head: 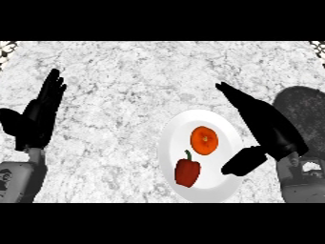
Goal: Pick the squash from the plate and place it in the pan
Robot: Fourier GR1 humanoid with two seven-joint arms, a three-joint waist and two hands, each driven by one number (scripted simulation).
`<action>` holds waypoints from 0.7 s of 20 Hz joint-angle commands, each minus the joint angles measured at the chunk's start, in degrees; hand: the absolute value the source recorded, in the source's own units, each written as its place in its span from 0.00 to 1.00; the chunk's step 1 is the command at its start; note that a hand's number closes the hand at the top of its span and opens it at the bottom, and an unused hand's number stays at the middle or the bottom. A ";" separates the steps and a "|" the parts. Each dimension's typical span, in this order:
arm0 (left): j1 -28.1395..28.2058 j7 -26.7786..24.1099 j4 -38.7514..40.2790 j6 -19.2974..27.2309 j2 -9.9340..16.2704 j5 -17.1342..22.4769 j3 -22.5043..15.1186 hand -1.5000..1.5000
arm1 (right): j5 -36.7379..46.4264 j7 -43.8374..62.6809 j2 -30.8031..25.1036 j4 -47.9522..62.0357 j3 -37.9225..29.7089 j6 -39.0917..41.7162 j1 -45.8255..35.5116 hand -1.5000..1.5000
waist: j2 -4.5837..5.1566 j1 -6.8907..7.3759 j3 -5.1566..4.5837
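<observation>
While the right hand (267, 126), fingers straight, hides the pan's (312, 119) near edge, the orange squash (204, 140) lies on the white plate (175, 143) beside a red pepper (187, 171); the left hand (38, 114) rests open.

A red bell pepper (187, 172) with a green stem lies above the grey-white marble counter (123, 86).
</observation>
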 commanded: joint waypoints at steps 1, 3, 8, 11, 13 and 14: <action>3.01 3.93 -7.25 0.94 0.36 -1.43 0.33 0.50 | 1.82 -3.27 0.79 3.53 -0.67 1.44 2.31 0.00 | -0.08 0.20 0.02; -2.60 0.02 1.99 -1.57 -0.93 -1.46 1.24 0.50 | 0.88 -4.02 3.21 8.44 -2.43 3.80 -3.50 0.00 | 0.06 -0.01 0.00; -2.25 -0.58 1.40 -0.86 -2.49 -3.07 1.88 0.50 | 3.86 -8.62 4.31 10.46 -0.83 5.15 -0.13 0.00 | 0.05 -0.04 0.01; -1.47 0.26 0.92 -3.25 -0.93 -1.70 4.14 0.50 | 8.01 -9.48 6.94 13.02 1.21 3.56 -0.45 0.00 | 0.03 0.08 0.01; -0.37 1.78 -1.16 -4.58 -0.79 -1.39 5.10 0.50 | 7.99 -7.69 7.91 9.16 0.52 6.06 0.97 0.00 | -0.03 -0.04 0.00; 1.38 2.62 -3.41 -3.55 -1.93 -1.82 3.87 0.50 | 8.59 -12.73 4.60 13.73 -1.70 5.87 0.91 0.00 | -0.01 0.07 0.01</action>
